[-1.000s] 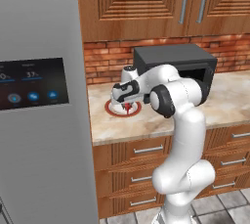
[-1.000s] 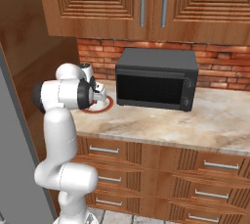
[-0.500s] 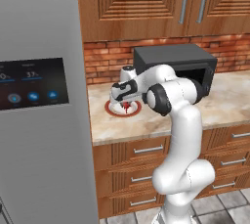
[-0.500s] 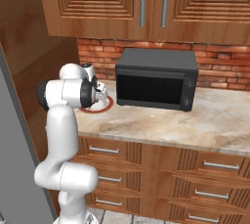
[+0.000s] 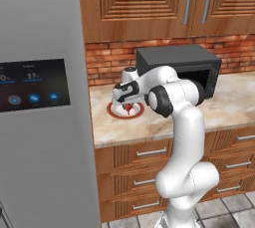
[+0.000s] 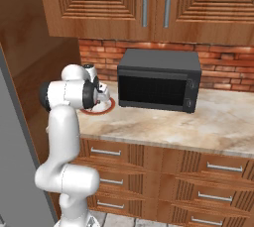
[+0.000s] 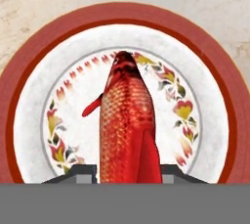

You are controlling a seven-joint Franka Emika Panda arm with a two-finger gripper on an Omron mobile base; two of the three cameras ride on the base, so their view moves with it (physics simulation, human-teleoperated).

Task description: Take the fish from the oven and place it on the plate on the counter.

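Note:
My gripper (image 5: 127,105) hangs just above the plate (image 5: 114,113), shut on the fish (image 5: 128,108), which points down at it. In the hand view the red-orange, scaled fish (image 7: 127,120) runs from between my fingertips (image 7: 82,171) out over the middle of the plate (image 7: 122,12), white with a floral band and a red rim. The gripper (image 7: 128,173) is centred over it. From the right base view a strip of the plate's red rim (image 6: 111,103) peeks out past my forearm. The plate rests on the beige counter (image 5: 224,102) at its left end. The oven is in view.
A small black boxy appliance (image 5: 179,70) stands on the counter right of the plate, against the red brick wall; it is also in the right base view (image 6: 158,80). A tall grey fridge (image 5: 40,97) with a screen borders the counter's left end. Wooden cabinets hang above.
The arm has shifted only slightly. The gripper stays over the plate with the fish still held.

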